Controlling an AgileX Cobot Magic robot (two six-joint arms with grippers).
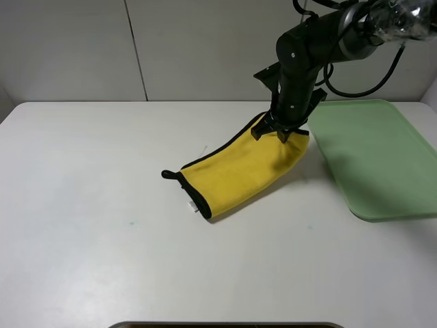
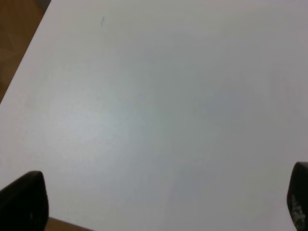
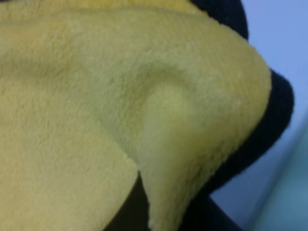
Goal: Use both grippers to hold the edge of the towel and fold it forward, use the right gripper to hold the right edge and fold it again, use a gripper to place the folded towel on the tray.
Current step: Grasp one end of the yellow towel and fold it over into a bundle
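The folded yellow towel [image 1: 239,171] lies slanted on the white table, with its black loop end resting down at the left. Its right end is raised, and my right gripper [image 1: 280,131] is shut on that end, just left of the pale green tray [image 1: 375,157]. The right wrist view is filled with bunched yellow towel [image 3: 96,96] and its black edging, with the dark fingertips pinching the towel at the bottom. My left gripper [image 2: 161,204] does not show in the exterior high view. Its own view shows the two black fingertips [image 2: 24,199] far apart over bare table, holding nothing.
The white table [image 1: 102,205] stretches wide to the left of and in front of the towel. The tray lies at the right edge with nothing on it. A dark object [image 1: 225,325] shows at the front edge. A brown floor strip [image 2: 14,33] borders the table.
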